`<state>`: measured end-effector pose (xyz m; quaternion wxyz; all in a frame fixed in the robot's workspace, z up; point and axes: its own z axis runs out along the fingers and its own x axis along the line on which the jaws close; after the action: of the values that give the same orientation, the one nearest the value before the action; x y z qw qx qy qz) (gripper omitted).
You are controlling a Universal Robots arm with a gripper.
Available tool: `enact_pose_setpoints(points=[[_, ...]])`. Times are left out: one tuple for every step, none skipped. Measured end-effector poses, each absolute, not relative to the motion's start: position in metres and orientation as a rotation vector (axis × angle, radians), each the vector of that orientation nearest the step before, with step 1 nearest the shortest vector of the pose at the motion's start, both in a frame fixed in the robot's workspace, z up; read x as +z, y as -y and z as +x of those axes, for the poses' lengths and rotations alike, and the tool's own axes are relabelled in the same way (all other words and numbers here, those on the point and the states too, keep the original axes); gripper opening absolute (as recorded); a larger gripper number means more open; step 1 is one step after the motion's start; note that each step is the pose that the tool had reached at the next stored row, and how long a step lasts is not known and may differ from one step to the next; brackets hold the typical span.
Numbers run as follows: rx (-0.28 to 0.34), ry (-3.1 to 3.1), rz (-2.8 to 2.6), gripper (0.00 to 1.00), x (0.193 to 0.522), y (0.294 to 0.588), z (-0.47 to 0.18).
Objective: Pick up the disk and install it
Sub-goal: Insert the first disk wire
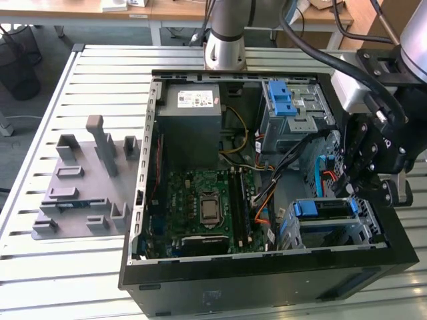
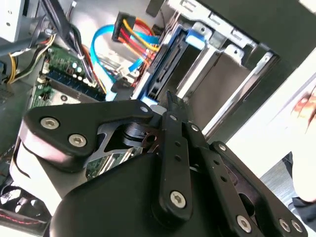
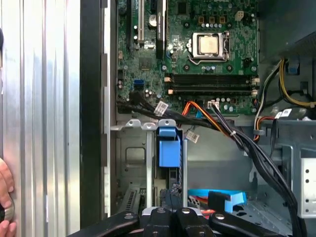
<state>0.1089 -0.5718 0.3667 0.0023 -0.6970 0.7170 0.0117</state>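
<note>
The disk [image 1: 325, 212], in its blue carrier frame, is seen seated on edge in the metal drive cage [image 1: 365, 230] at the near corner of the open computer case [image 1: 267, 280], towards the exterior view's right. In the first wrist view the disk [image 3: 168, 153] is shown slotted between the cage's upright rails, its blue tab uppermost, directly ahead of the gripper [image 3: 170, 197]. In the second wrist view the same blue-framed edge [image 2: 165, 59] is seen just beyond the gripper's tips [image 2: 170, 101].

The gripper [image 1: 365, 190] is held just above and beside the cage, close to the disk. Its fingers are drawn close together, and nothing is seen clamped between them; whether the tips are touching the carrier's edge cannot be told, since the linkage hides the contact.

Just beside the claw, a light blue flat cable [image 2: 106, 54] and a bundle of orange, red and yellow wires [image 2: 136, 34] lie loose beside the drive cage. Beyond the claw the green motherboard [image 1: 207, 200] is laid out, with its processor socket [image 3: 210, 45] exposed. Further off, the grey power supply box [image 1: 189, 110] and a second cage with a tall blue latch piece [image 1: 282, 100] are found. Well apart from the claw, outside the case, a grey fixture block [image 1: 83, 180] is set on the slatted metal table [image 1: 40, 267]. A person's hand [image 3: 5, 197] is seen at the table's edge.
</note>
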Motion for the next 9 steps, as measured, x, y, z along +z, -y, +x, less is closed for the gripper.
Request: enact_pose_setpoints(points=[[0.037, -2.249, -2.186, 0.11, 0.367, 0.572, 0.111], [0.037, -2.249, -2.186, 0.11, 0.367, 0.572, 0.114], [0.037, -2.249, -2.186, 0.11, 0.367, 0.572, 0.117], [0.037, -2.249, -2.186, 0.11, 0.367, 0.572, 0.119], [0.037, -2.249, -2.186, 0.11, 0.367, 0.571, 0.121], [0.037, -2.249, -2.186, 0.11, 0.367, 0.57, 0.123], [0.037, -2.249, -2.186, 0.11, 0.367, 0.569, 0.125], [0.037, -2.249, -2.186, 0.11, 0.366, 0.567, 0.126], [0.037, -2.249, -2.186, 0.11, 0.366, 0.565, 0.126]])
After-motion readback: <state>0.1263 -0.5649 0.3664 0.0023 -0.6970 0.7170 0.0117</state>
